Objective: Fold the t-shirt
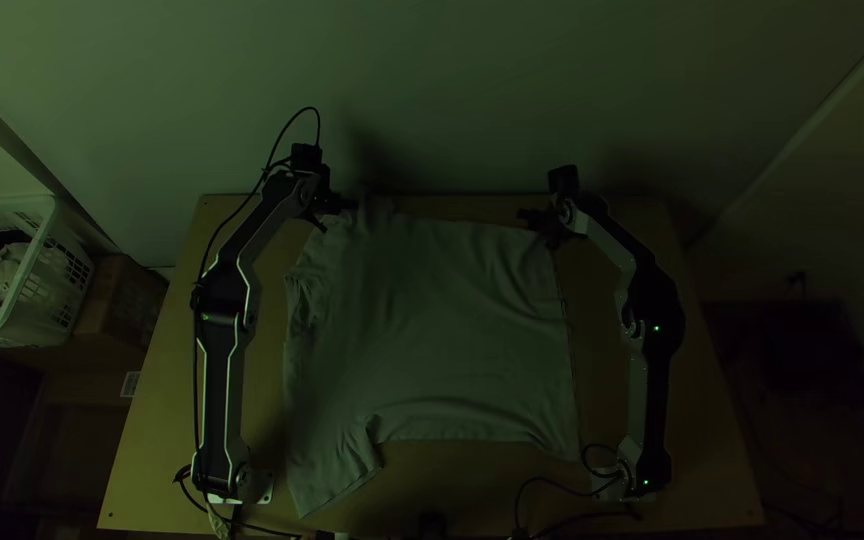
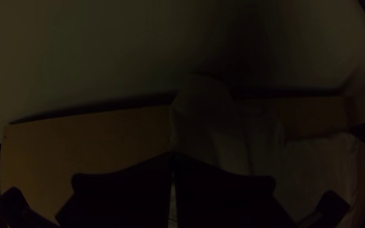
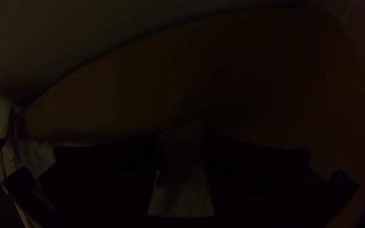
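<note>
From where I'm standing, with twelve o'clock toward the wall, the t-shirt (image 1: 442, 320) is lying broadly spread across the middle of the desk (image 1: 652, 400). Its hem (image 1: 566, 350) is running along three o'clock, and one sleeve (image 1: 337, 478) is sprawling toward seven.

The left end effector (image 1: 338, 214) is sitting at eleven o'clock, clenched, and seems to be grasping the gathered cloth near the far sleeve (image 1: 378, 208) — that part is rucking up by the desk's far edge. The right end effector (image 1: 535, 228) is waiting at one o'clock, by the hem's far corner; its fingers (image 3: 254, 181) are standing apart with a strip of cloth lying in the gap, so I'm reading it as released, perhaps about to close.

The placing is making sense to me: the two are flanking the shirt's far side, one near each end, so that whole side could be coming over toward six o'clock in a single even fold. Nothing is lying doubled across the body, so I'm judging the folding to be barely starting. The right side is needing a firm pinch first — otherwise that corner could be trailing and leaving the fold skewed.
</note>
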You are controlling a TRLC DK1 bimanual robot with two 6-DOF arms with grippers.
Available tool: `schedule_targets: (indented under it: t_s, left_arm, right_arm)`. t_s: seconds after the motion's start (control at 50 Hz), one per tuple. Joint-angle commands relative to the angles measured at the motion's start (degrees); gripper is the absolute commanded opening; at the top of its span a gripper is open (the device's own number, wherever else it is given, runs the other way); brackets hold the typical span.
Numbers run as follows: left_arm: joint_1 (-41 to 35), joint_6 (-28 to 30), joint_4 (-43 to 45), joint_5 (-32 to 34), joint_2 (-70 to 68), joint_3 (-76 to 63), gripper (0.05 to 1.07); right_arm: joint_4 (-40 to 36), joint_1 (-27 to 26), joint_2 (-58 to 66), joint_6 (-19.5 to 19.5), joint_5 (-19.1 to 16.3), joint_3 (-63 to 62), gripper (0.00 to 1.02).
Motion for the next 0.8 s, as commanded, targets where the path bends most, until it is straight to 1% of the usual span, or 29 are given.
schedule_targets:
  t_s: [0.0, 0.06, 0.16, 0.4, 0.52, 0.78]
  left_arm:
    - [0.8, -0.6, -0.9, 0.3, -3.4, -1.3, 0.08]
    - [1.1, -0.6, -0.9, 0.3, -3.7, -1.4, 0.08]
    - [1.7, -0.7, -1.0, 0.3, -4.2, -1.5, 0.08]
    - [2.7, -1.4, -0.5, 0.3, -5.4, -1.6, 0.08]
    - [3.4, -2.0, 0.1, 0.7, -5.4, -1.5, 0.08]
    - [5.9, -4.7, 4.2, 1.2, -5.5, -1.0, 0.08]
  right_arm:
    - [-5.0, 0.4, 2.8, -0.4, 0.0, 3.9, 0.03]
    - [-7.1, 0.2, 2.9, -0.7, 0.0, 5.2, 0.03]
    - [-8.2, 0.0, 2.0, -0.9, 0.0, 6.5, 0.03]
    - [-8.1, -0.1, 0.6, -1.0, 0.2, 10.4, 0.03]
    - [-8.1, -0.5, 2.5, -2.0, 0.8, 13.5, 0.03]
    - [-8.1, -2.5, 5.5, -2.0, 1.2, 18.5, 0.03]
